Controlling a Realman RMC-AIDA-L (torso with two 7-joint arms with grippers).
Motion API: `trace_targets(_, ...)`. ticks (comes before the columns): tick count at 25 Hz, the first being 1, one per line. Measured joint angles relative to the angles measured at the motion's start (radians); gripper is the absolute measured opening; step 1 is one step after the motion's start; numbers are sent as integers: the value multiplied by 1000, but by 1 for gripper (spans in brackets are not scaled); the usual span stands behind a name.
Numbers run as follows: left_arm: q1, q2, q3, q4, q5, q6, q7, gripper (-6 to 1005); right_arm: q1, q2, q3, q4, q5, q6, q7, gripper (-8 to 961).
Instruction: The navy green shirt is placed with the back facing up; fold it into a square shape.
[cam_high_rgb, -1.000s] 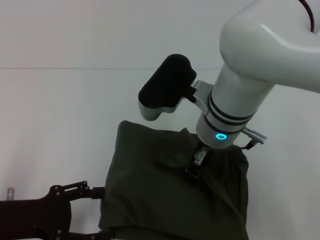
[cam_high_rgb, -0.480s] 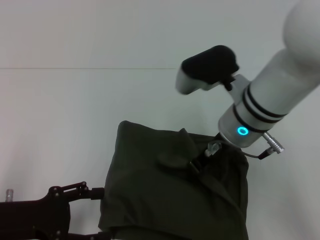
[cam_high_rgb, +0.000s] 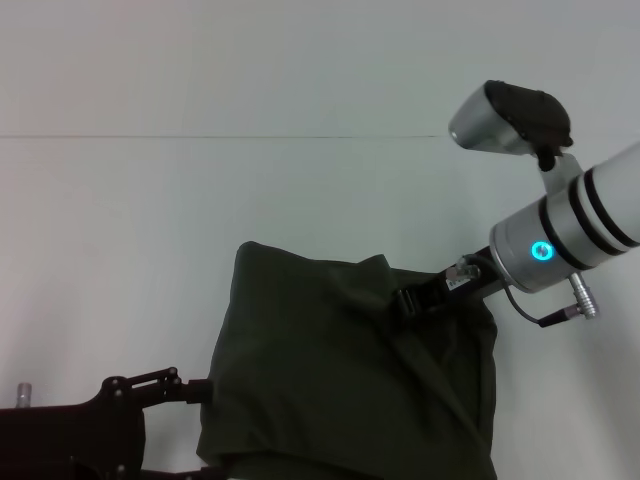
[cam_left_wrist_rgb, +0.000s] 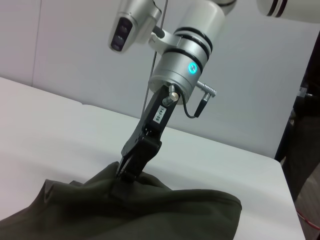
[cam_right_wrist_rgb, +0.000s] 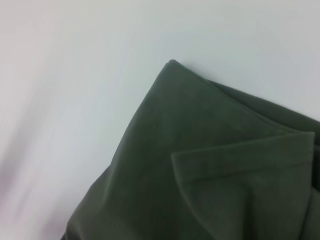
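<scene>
- Right gripper (cam_high_rgb: 408, 301) was low over the far part of the shirt, black fingers (cam_left_wrist_rgb: 131, 162) drawn together and pinching a small raised ridge of fabric; seen clearly from the left wrist camera (cam_left_wrist_rgb: 124, 172).
- Right arm came in from the right side, silver wrist with one lit blue ring (cam_high_rgb: 541, 250), one wrist camera housing (cam_high_rgb: 512, 118) above it, one cable plug (cam_high_rgb: 580, 300) hanging off the wrist.
- Left gripper (cam_high_rgb: 160, 385) sat at the near left, black linkage lying low on the table, tips at or under the shirt's left edge; its fingers were apart.
- One navy green shirt (cam_high_rgb: 340, 380) on the table, already folded into a compact, roughly rectangular bundle, in the near centre and running past the near edge of the head view.
- Shirt surface mostly smooth, with one fold flap (cam_right_wrist_rgb: 240, 170) lying on top near the far corner and one long diagonal crease running toward the near right.
- Far left corner (cam_right_wrist_rgb: 172, 64) of the bundle rested flat on the table.
- One plain white table (cam_high_rgb: 120, 230) under everything; white wall (cam_high_rgb: 250, 60) behind it.
- Count: two grippers, one shirt.
</scene>
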Motion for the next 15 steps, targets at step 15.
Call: trace_targets(15,-4,3,-71,-66,-12,1,0,931,-132,-5,236,116,199,26,-258,42)
